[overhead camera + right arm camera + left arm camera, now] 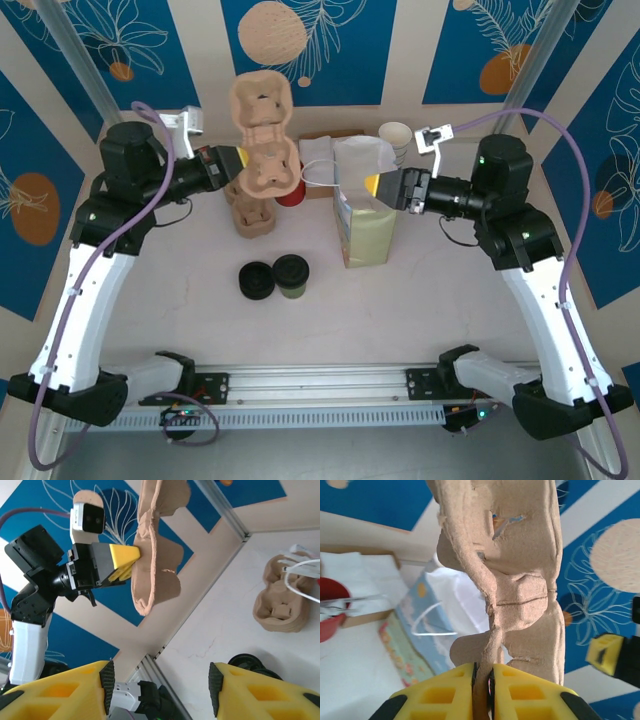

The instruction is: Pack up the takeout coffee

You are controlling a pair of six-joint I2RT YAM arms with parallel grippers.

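In the top view the takeout coffee [291, 276] is standing upright on the table [420, 300] with its black lid on, toward 7 o'clock from the table's middle and free of both arms. A stack of black lids [256, 281] is sitting just beside it at its 9 o'clock. A paper bag [365, 225] is standing upright at the cup's 2 o'clock, well apart from it.

The right gripper [378, 185] [161, 677] is reaching in from 3 o'clock high above the bag. Its jaws are part open and gripping nothing.

A stack of pulp cup carriers [250, 212] [277, 600] is resting on the table at the cup's 11 o'clock. Above it, the left gripper [238, 165] [482, 672] [131, 560] is coming in from 9 o'clock. It is pinching the rim of a single carrier [262, 125] [520, 580] [155, 555] tight between its fingers, holding it clear of the stack with its open side facing up.

Farther back, a red container [291, 195] is sitting behind the carrier stack. White cups [396, 135] are standing at about 1 o'clock, near the back wall.
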